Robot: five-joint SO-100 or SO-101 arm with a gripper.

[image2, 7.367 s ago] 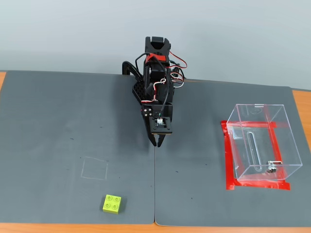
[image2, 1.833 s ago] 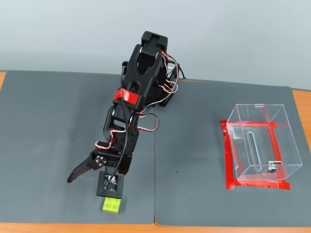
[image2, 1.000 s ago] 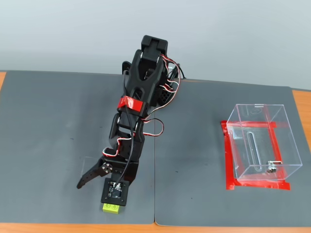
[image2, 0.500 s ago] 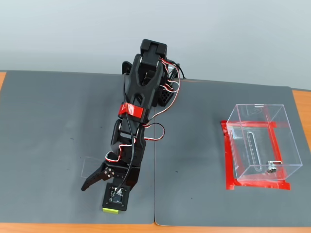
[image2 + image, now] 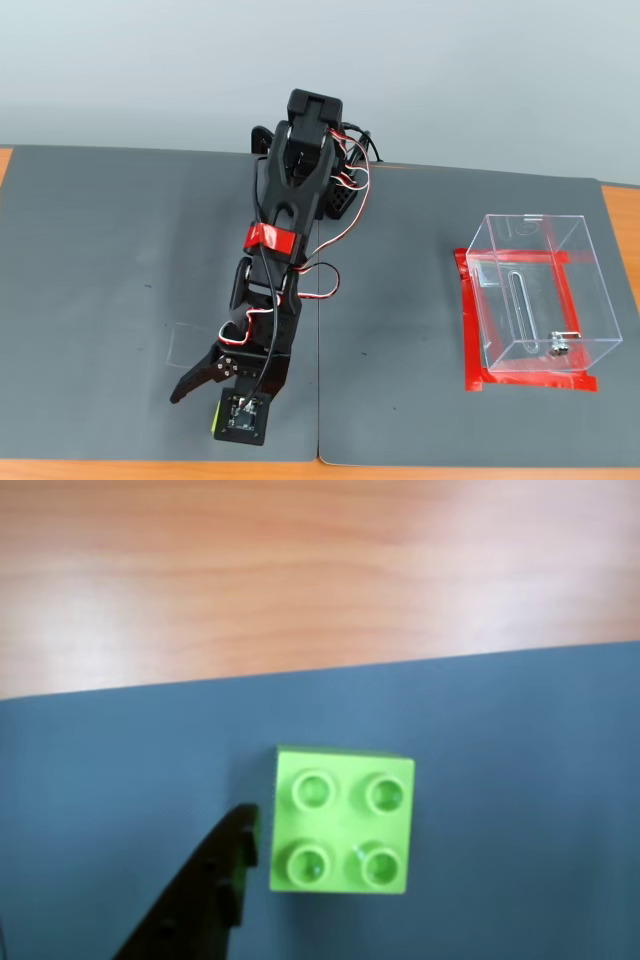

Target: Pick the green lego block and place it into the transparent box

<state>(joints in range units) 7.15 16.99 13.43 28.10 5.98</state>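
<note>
The green lego block (image 5: 342,820) lies studs up on the dark grey mat, filling the lower middle of the wrist view. One black finger (image 5: 225,870) stands just left of it, close to its side; I cannot tell if it touches. In the fixed view my gripper (image 5: 205,415) is low at the mat's front edge with its jaws spread open, and only a green sliver of the block (image 5: 216,421) shows beside the wrist camera board. The transparent box (image 5: 535,295) stands empty at the right on red tape, far from the gripper.
The grey mat (image 5: 100,250) covers most of the table. Bare wood (image 5: 300,570) begins just beyond the block in the wrist view, where the mat ends. The arm's base (image 5: 315,130) stands at the back middle. Red tape (image 5: 468,335) frames the box's base.
</note>
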